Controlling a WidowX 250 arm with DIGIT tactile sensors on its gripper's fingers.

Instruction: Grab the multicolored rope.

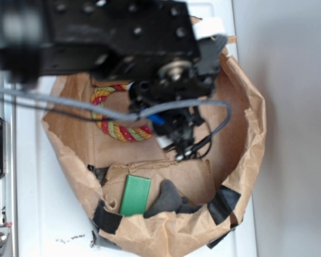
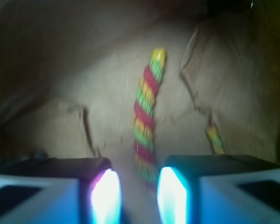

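The multicolored rope [image 1: 117, 131] lies curved on the floor of a brown paper bag [image 1: 249, 115], partly hidden under the black arm. In the wrist view the rope [image 2: 147, 109] runs from its yellow end at the top down into the gap between my fingers. My gripper [image 2: 139, 196] is open, with the rope's lower part between the two glowing pads [image 2: 105, 196] and a gap on each side. A second stretch of rope [image 2: 214, 137] shows to the right. In the exterior view the gripper [image 1: 174, 140] hangs just right of the rope's curve.
A flat green block [image 1: 135, 195] and a dark grey object [image 1: 166, 199] lie in the bag's front part behind a folded paper flap [image 1: 166, 167]. Raised paper walls with black tape [image 1: 223, 206] ring the space. Grey cables [image 1: 69, 104] cross over the bag.
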